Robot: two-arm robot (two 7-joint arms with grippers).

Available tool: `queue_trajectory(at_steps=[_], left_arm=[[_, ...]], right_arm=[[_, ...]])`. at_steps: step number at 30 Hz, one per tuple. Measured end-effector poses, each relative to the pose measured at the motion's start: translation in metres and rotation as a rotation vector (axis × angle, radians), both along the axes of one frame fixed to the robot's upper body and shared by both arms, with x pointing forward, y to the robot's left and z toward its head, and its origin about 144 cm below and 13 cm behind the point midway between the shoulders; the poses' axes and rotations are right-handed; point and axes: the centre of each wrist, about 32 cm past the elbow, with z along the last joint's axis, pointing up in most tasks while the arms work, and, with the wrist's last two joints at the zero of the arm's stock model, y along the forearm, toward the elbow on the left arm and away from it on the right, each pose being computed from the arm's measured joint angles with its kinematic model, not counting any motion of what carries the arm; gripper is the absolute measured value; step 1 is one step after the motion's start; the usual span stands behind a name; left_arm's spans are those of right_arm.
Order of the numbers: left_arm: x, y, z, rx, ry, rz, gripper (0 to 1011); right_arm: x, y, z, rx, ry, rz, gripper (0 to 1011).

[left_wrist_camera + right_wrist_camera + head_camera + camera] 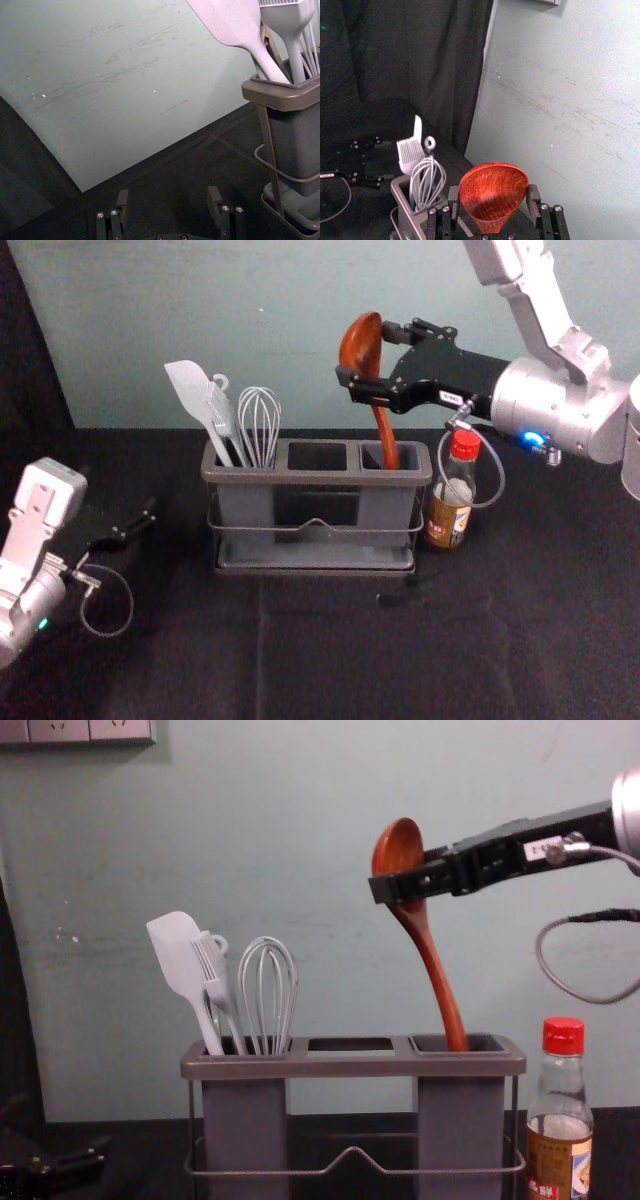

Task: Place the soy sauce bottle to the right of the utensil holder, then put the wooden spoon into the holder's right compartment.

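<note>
Spoon (363,338) leans handle-down into the holder's (317,478) right compartment (385,512), its bowl gripped in the right gripper's (366,354) jaws. The bottle (447,524) stands just right; the left gripper (138,523), jaws apart, waits left.

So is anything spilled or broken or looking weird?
Nope, nothing looks wrong. The soy sauce bottle stands upright with its red cap on, and I see no spill. The wooden spoon tilts a little, but the right gripper holds it, with its handle down in the right compartment.
</note>
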Motion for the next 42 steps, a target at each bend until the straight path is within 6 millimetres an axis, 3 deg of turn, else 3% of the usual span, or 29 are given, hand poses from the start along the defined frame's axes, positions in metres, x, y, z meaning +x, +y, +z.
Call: queue_trajectory(at_steps=[25,42], left_arm=[[0.0,0.0,0.0,0.0,0.0,0.0,1011],[0.0,0.0,0.0,0.0,0.0,0.0,1012]], right_arm=[[-0.042,-0.035,-0.014,0.012,-0.004,-0.065,830],[-0.041,-0.034,-0.024,0.016,0.026,-0.081,825]])
